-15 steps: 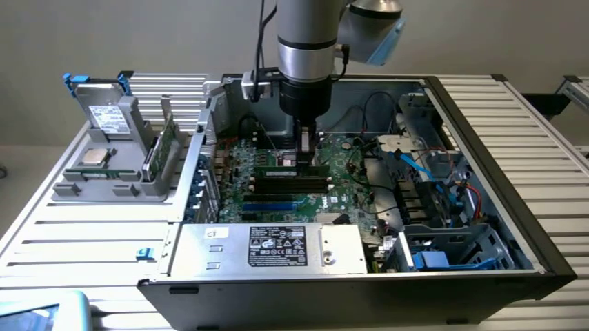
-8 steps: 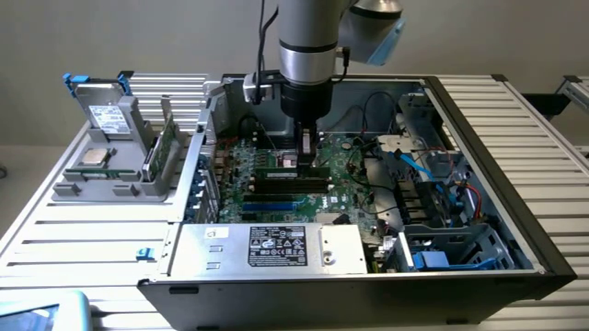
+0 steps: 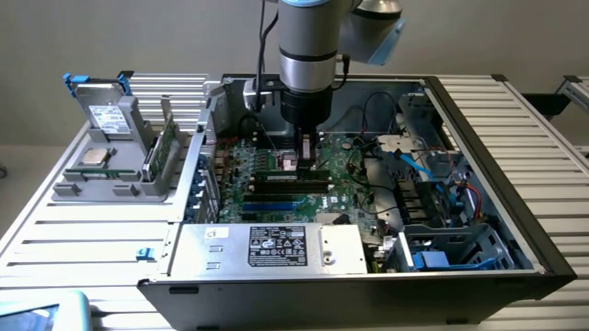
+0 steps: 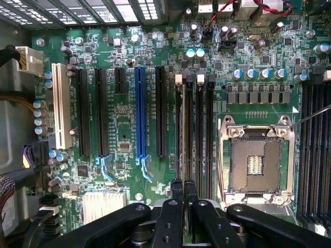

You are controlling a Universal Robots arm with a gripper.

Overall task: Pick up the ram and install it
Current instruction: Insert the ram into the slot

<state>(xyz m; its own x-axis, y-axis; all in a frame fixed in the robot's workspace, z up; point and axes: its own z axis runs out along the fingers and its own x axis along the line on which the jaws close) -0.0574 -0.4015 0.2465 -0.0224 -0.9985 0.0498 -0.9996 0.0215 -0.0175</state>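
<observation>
An open case [image 3: 368, 296] is sitting on the counter [image 3: 92, 234], showing its motherboard [image 4: 124, 134] and empty socket [image 4: 256, 165], beside a holder [image 3: 120, 187] carrying a drive [image 3: 109, 118] and processor [image 3: 95, 156].

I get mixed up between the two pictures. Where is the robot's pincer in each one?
Exterior view: the pincer hangs near the middle, low inside the open computer, over the long black slots.
Wrist view: the pincer reaches out from the camera, shut, over those same slots.
Shared landmark: the long black slots.
</observation>
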